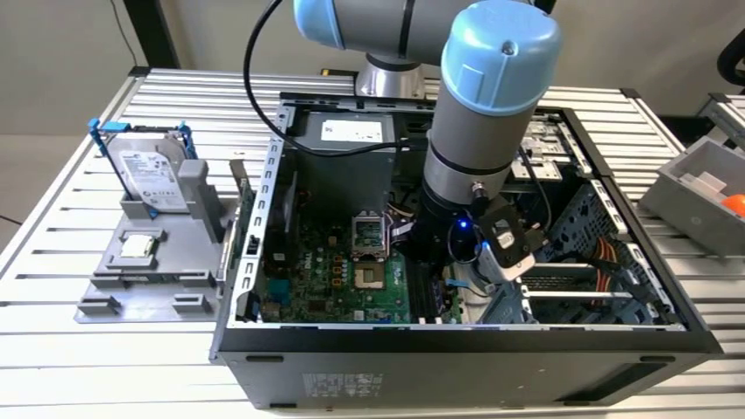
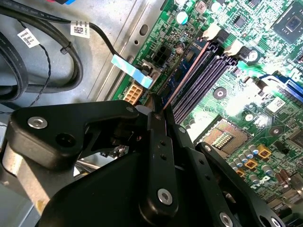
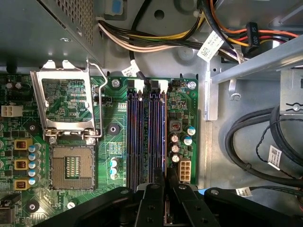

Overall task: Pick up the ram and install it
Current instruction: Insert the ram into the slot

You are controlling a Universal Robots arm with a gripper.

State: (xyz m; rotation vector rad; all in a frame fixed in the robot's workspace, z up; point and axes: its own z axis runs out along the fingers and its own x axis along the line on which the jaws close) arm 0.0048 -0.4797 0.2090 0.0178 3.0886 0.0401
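Where fixture stands, exterior view's left: grey holder (image 1: 146, 271) outside case, hard drive (image 1: 152, 179) upright in it.
Case: open PC case (image 1: 466, 336) on slatted table (image 1: 70, 349); motherboard (image 1: 338, 279) inside.
Gripper: gripper (image 3: 166, 179) low over memory slots (image 3: 142, 137); fingers (image 2: 158, 137) pinched nearly together on ram's thin edge.
Ram: ram (image 2: 185, 68) edge-on in outermost slot, parallel to empty slots beside it.
Exterior view's right: grey bin (image 1: 699, 188) on table.

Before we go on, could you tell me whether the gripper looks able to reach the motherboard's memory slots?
Probably yes: the gripper sits just above the memory slots, with nothing visible between them.
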